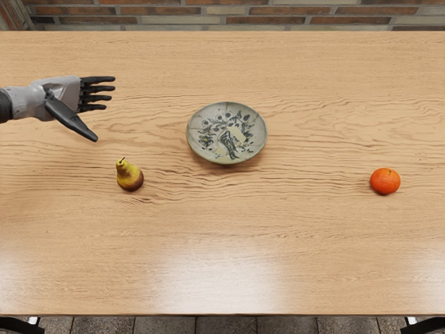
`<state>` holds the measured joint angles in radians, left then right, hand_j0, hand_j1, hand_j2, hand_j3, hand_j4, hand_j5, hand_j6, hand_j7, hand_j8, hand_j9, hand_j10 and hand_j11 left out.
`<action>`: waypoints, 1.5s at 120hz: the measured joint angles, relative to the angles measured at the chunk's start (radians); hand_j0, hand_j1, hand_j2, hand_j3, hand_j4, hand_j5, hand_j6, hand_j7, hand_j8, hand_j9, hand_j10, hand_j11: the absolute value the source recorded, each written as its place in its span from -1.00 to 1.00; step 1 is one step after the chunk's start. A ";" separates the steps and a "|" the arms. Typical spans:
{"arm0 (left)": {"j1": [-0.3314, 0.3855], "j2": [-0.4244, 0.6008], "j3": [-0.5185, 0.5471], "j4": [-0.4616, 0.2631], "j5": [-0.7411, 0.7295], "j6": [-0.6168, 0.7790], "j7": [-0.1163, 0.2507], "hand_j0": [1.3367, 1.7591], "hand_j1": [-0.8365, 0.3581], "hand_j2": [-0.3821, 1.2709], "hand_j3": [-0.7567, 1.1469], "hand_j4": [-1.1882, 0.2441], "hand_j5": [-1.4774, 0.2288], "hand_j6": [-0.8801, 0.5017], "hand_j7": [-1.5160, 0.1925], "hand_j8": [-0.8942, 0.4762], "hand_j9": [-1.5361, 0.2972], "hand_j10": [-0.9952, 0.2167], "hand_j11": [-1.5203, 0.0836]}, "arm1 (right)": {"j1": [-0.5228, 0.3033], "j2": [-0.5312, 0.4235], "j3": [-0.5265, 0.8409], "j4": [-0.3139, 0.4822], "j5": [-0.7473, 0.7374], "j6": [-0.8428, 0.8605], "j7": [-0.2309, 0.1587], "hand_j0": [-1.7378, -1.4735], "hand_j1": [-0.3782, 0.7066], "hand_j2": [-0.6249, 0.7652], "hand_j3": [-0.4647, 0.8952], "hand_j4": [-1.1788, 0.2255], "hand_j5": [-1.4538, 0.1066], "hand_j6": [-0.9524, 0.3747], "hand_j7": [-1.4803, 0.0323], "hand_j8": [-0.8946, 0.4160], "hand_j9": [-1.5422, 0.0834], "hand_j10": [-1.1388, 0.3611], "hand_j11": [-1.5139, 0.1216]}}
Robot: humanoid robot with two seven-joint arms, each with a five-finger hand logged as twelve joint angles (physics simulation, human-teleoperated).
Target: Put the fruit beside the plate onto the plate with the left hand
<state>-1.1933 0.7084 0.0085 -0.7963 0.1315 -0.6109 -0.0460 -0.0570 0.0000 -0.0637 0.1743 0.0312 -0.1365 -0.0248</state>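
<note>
My left hand (68, 99), grey metal with black fingers (97, 89), hovers over the far left of the table, its arm coming in from the left edge. The fingers are stretched out straight and the thumb is spread down and away; the hand holds nothing. My right arm is not in view.

The fruit I take to be mine to move, a small yellow pear with a reddish-brown base (129, 175), stands upright on the table, below and to the right of my hand and apart from it. It lies to the lower left of the round grey-green ceramic plate with a painted bird and branches (227, 132), near it but not touching. The plate holds nothing.

To do this well I should bring my palm down over the pear, close thumb and fingers around its wide lower body rather than its narrow neck, and lift before crossing to the plate.

A round orange mandarin (385, 181) sits well apart at the right. The pale wooden tabletop (222, 236) shows strong grain. A brick wall (222, 10) runs behind; paving (222, 325) shows below.
</note>
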 joint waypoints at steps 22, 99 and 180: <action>0.001 0.007 -0.012 -0.007 0.004 0.000 -0.005 0.52 0.98 -0.54 -0.20 0.66 0.73 0.27 0.77 0.30 0.68 0.64 0.90 | -0.003 0.000 -0.001 0.000 0.000 0.000 -0.001 -0.40 -0.88 -0.11 -0.32 0.64 0.81 0.39 0.91 0.32 0.85 0.48 0.80; 0.197 0.131 -0.192 -0.135 0.258 0.000 -0.280 0.52 0.99 -0.53 -0.20 0.66 0.73 0.27 0.77 0.30 0.68 0.64 0.90 | 0.000 0.000 0.000 -0.001 0.001 0.000 -0.006 -0.40 -0.88 -0.11 -0.32 0.64 0.81 0.39 0.91 0.32 0.85 0.48 0.80; 0.239 0.089 -0.077 -0.213 0.442 0.001 -0.563 0.52 0.99 -0.53 -0.21 0.66 0.73 0.27 0.77 0.30 0.68 0.64 0.90 | 0.000 0.000 0.000 -0.001 0.001 0.000 -0.006 -0.40 -0.88 -0.11 -0.32 0.64 0.81 0.39 0.91 0.32 0.85 0.48 0.80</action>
<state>-0.9540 0.7977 -0.0688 -1.0089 0.5733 -0.6102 -0.6086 -0.0568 0.0000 -0.0634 0.1733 0.0322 -0.1365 -0.0312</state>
